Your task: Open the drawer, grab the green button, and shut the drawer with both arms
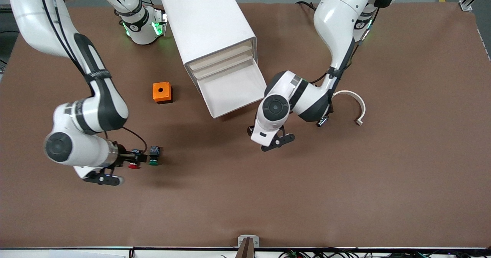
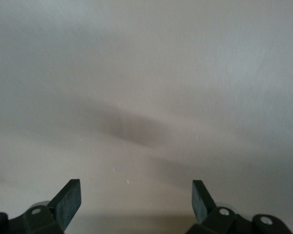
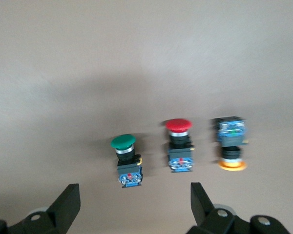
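White plastic is what you see most of: the cabinet stands on the brown table between the two arm bases, with its lowest drawer pulled out toward the front camera and showing a bare floor. Your orange box with the round hole sits beside the cabinet, toward the right arm's end of the table.

Look at the green-capped button: it lies on its side on the table, well apart from the drawer, nearer to the front camera than the orange box. A red-capped button lies just beside it, and a yellow-capped button lies just beside the red one; none of the three touches another.

Your right gripper hovers high over these buttons. Its jaws stand wide apart and hold nothing; the green and red buttons show between the two fingers in the right wrist view.

Your left gripper hangs over bare table just in front of the pulled-out drawer, toward the left arm's end. Its jaws are also spread wide with nothing between them; the left wrist view shows only tabletop and a soft shadow.

You also have a white curved piece lying on the table near the left arm's forearm.
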Controlling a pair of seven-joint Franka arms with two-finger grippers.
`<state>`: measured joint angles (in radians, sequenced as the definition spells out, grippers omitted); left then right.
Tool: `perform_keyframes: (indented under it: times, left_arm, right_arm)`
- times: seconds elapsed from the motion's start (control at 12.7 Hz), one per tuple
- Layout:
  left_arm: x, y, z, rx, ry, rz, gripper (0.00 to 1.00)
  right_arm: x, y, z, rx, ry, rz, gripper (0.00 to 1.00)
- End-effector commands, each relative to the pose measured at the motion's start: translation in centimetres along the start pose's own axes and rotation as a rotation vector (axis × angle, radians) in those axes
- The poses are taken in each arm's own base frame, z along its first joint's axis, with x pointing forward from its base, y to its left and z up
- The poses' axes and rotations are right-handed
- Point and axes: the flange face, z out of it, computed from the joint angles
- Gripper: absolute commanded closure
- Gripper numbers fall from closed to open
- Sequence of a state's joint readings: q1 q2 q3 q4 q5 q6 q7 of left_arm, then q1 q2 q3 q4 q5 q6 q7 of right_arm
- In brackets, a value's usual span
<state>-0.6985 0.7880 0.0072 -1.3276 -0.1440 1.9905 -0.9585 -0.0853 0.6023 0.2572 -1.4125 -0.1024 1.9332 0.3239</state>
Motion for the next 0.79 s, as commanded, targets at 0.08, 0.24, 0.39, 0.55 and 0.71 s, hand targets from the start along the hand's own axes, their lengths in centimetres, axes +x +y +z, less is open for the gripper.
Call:
perform_keyframes:
  times: [0.08, 0.24, 0.39, 0.55, 0.71]
  left_arm:
    - [-4.7, 1.5, 2.6, 0.007, -0.073, 0.052, 0.00]
    - [-7.8, 2.7, 3.4, 0.011, -0.105, 0.085, 0.00]
    - [-10.7, 3.6, 4.0, 0.027, -0.124, 0.072, 0.00]
    - [-13.5, 4.2, 5.2, 0.049, -0.146, 0.075, 0.00]
    - [-15.9, 4.8, 5.7, 0.056, -0.170, 0.055, 0.00]
  right_arm:
    - [-2.4, 4.6, -10.6, -0.049, 0.084, -0.054, 0.00]
    - [-4.5, 7.3, -15.5, -0.033, 0.081, -0.069, 0.00]
    - [-7.3, 10.1, -20.2, -0.004, 0.067, -0.040, 0.00]
    - [-9.8, 11.6, -23.3, -0.010, 0.052, -0.046, 0.00]
    - [-11.8, 11.8, -25.6, -0.005, 0.048, -0.038, 0.00]
